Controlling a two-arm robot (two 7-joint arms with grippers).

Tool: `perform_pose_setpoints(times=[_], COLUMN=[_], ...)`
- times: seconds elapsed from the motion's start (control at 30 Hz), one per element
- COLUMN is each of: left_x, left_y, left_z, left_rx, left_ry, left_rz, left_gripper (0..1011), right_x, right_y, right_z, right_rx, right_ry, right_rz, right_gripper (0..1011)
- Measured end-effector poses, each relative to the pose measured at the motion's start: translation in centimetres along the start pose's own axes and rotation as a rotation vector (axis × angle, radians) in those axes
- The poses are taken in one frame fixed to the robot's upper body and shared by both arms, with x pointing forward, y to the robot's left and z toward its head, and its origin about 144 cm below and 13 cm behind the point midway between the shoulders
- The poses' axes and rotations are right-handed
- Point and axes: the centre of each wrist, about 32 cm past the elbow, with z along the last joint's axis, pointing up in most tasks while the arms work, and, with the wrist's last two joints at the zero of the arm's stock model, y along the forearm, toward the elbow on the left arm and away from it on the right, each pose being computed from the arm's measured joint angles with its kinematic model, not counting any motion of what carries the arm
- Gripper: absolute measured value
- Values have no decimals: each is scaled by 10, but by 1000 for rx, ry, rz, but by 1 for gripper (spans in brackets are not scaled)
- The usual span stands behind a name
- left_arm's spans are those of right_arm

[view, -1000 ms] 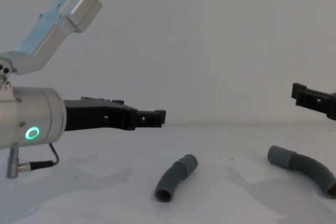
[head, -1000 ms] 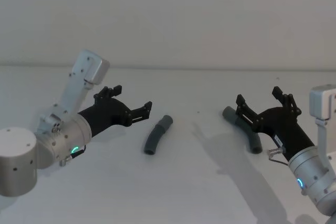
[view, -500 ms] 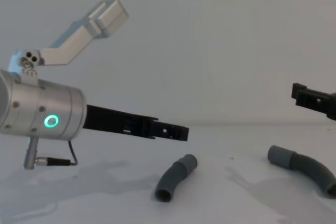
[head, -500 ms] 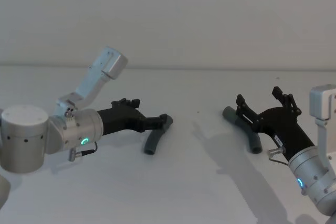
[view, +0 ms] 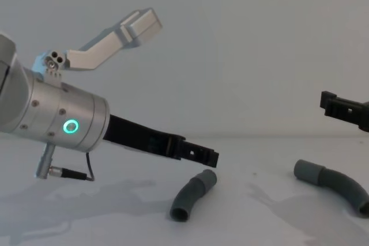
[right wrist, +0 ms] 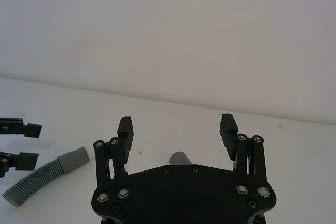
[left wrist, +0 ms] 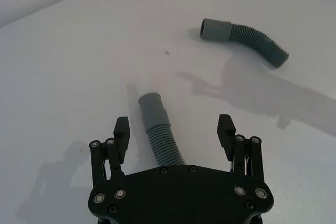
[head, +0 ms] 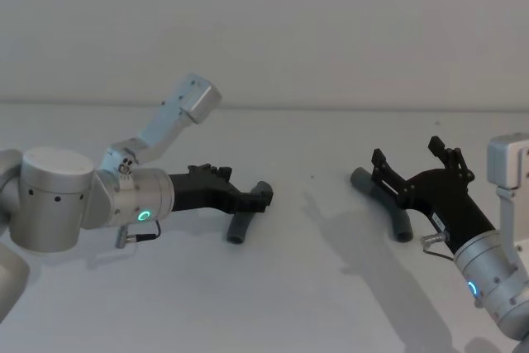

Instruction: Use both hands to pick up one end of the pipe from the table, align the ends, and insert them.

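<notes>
Moving right and down since a second ago, the left gripper (left wrist: 174, 125) hangs centre-left with fingers apart above the left pipe piece (view: 193, 195) on the table (head: 314, 287) (poised, I judge, to clamp it), while the right gripper (right wrist: 176, 124), likewise spread, hovers over the right pipe piece (view: 334, 184) at mid-right

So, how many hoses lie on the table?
2. One hose lies in the middle, below the open left pincer; the other hose lies to the right, partly behind the right pincer.
</notes>
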Motion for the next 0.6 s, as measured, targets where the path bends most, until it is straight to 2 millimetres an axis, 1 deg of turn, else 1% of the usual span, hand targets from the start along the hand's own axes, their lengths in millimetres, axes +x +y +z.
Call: perform_pose_setpoints(times=[0.33, 0.6], left_x=[-2, -5], left_y=[-7, -13], left_z=[7, 9], left_rx=[53, 75], left_ry=[-57, -101], left_rz=[9, 13], left_gripper=[1001, 1001], right_x=[0, 0], right_y=[0, 0], right_z=[0, 0], right_rx=[0, 0], right_ry=[0, 0], right_rz=[0, 0], right_gripper=[1000, 1000])
